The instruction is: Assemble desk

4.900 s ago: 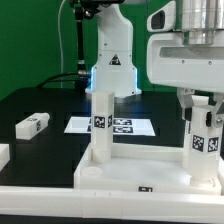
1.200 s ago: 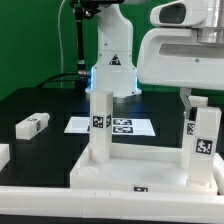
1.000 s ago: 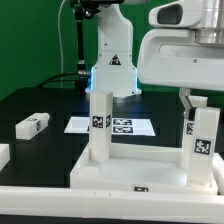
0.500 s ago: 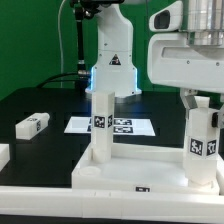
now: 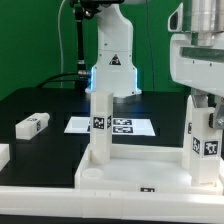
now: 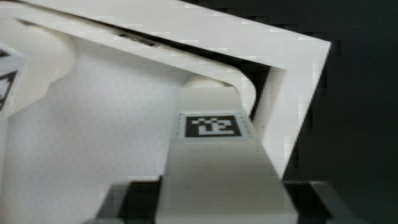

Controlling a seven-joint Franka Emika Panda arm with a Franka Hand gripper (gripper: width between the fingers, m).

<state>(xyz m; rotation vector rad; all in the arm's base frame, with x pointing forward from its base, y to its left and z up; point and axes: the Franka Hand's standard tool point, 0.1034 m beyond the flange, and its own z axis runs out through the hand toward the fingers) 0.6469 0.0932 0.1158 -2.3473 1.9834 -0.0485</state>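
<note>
The claw (image 5: 204, 103), jaws partly closed, grips an upright leg (image 5: 203, 142) standing at the corner of the rimmed top (image 5: 110, 181) on the exterior view's right. A second leg (image 5: 100, 125) stands at its left corner. A third leg (image 5: 32, 124) lies loose on the bench (image 5: 50, 105).

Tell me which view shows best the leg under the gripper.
The exterior view: the leg stands upright in the desk top's corner. The wrist view shows only its tagged side, close up.
</note>
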